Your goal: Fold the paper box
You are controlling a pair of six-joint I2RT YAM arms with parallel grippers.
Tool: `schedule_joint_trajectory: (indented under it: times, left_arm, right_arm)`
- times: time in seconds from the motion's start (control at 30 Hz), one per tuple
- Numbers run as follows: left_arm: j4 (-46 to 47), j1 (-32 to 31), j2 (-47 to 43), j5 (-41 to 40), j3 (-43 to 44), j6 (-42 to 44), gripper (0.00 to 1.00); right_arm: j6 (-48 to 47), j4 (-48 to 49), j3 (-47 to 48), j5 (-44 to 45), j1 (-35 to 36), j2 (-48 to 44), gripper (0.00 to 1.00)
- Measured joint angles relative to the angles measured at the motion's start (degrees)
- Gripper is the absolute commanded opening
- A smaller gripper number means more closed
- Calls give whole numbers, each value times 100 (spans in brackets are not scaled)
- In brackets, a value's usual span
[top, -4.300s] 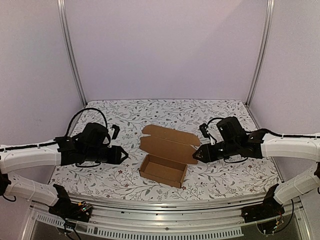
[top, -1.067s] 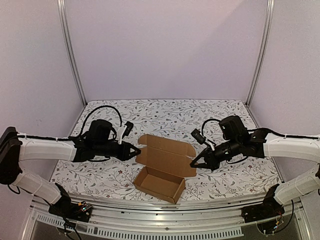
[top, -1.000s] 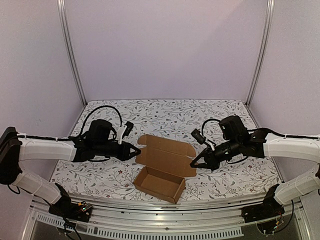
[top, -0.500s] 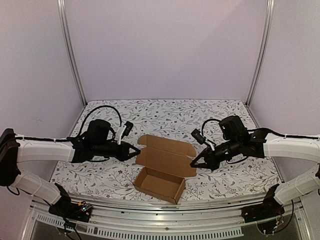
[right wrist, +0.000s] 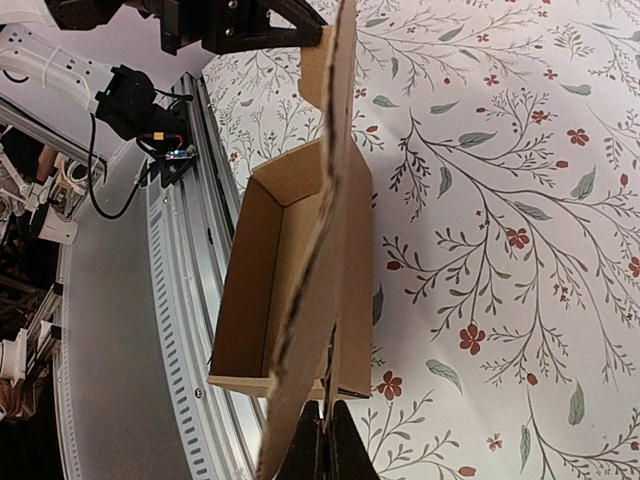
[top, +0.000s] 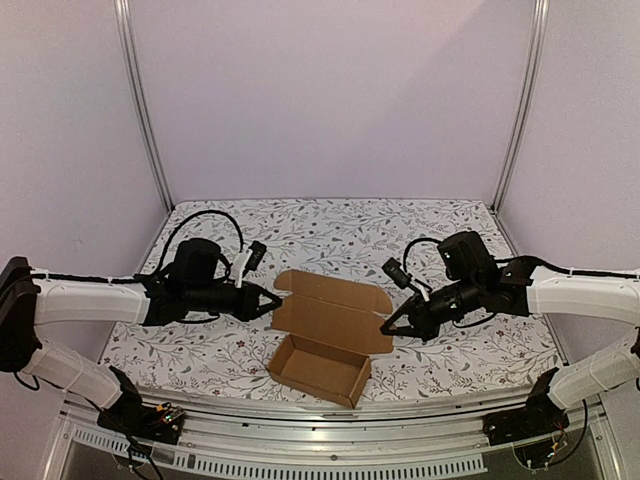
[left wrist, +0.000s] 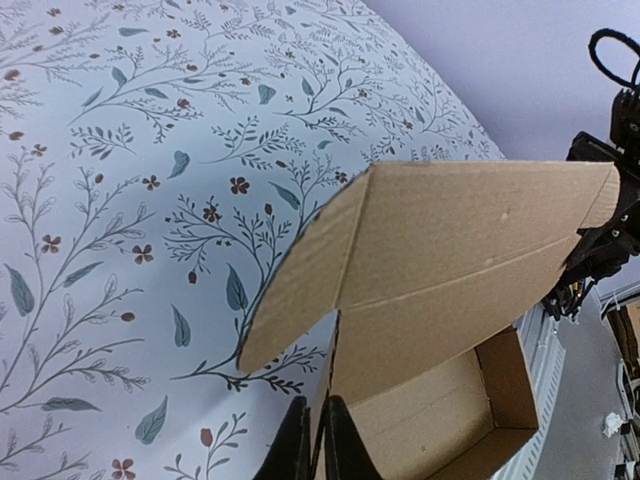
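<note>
The paper box [top: 330, 315] is plain brown cardboard; its open tray rests on the floral table near the front and its lid flap stands raised behind it. My left gripper [top: 277, 298] is at the lid's left edge. In the left wrist view the left gripper [left wrist: 315, 450] is shut on a thin edge of the paper box [left wrist: 460, 240]. My right gripper [top: 386, 328] is at the lid's right edge. The right wrist view shows the right gripper [right wrist: 325, 450] shut on the edge of the paper box [right wrist: 300, 290], seen end-on.
A floral cloth [top: 330, 230] covers the table. A metal rail [top: 320, 430] runs along the near edge just in front of the tray. Upright frame posts [top: 140, 100] stand at the back corners, with plain walls behind. The right arm [left wrist: 610, 230] shows beyond the lid.
Both grippers have closed. The left arm has shifted at the lid's left edge; the box and the right arm have moved too.
</note>
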Motion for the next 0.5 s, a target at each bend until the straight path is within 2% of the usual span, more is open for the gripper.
schedule_joint_trajectory:
  times: [0.23,0.4,0.5]
  left_arm:
    - [48,-2,15,72,0,-9,7]
    - [83,-2,37,81,-7,-59,14]
    - [85,-2,37,61,-15,-92,14]
  right_arm:
    - [0,0,0,50,0,0,0]
    - [0,0,0,83,0,0,0]
    - [-2,-2,0,87,0,0,0]
